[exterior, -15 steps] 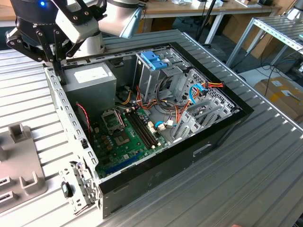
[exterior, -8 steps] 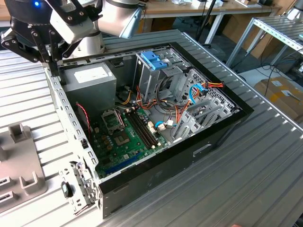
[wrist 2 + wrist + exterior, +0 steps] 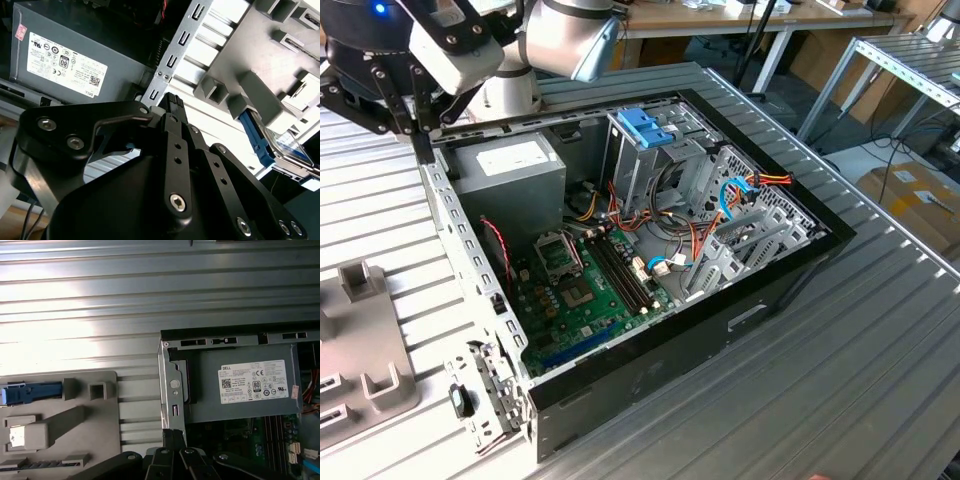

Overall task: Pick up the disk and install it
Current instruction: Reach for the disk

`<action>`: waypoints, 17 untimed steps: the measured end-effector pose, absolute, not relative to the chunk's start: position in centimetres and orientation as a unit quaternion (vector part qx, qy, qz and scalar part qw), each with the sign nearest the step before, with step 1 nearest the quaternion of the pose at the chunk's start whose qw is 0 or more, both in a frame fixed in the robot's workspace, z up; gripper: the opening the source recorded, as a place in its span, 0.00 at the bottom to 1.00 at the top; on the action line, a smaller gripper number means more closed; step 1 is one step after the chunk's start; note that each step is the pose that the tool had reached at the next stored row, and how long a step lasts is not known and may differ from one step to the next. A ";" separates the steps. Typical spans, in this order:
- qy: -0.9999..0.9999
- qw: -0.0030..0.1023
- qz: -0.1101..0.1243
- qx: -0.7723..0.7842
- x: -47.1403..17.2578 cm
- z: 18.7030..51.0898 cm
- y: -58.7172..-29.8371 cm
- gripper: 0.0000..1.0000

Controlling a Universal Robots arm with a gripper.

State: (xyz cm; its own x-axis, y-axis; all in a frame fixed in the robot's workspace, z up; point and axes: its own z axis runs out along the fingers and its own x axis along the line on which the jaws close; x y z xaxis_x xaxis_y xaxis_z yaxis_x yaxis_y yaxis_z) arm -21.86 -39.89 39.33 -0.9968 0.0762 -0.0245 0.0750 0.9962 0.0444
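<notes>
Gripper (image 3: 172, 101) pressed together, empty, pointing down over case (image 3: 720, 345) corner; disk (image 3: 294, 144) apart.

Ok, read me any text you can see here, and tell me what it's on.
Little text reads reliably.
Power supply label: DELL and 80; fine print too small to read.
Pink sticker beside it: blurred.
Disk: its label is too blurred to read.

Ribbed metal tabletop (image 3: 880, 360), brightly lit. Beyond, a wooden desk (image 3: 720, 18). At the exterior view's right, metal rack (image 3: 910, 70), cardboard box (image 3: 920, 200).
</notes>
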 end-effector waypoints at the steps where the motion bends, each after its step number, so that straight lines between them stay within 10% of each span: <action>1: 0.999 0.013 0.022 0.038 -22.0 39.3 -39.9 0.11; 17: 0.999 0.013 0.022 0.038 -24.8 39.3 -39.9 0.11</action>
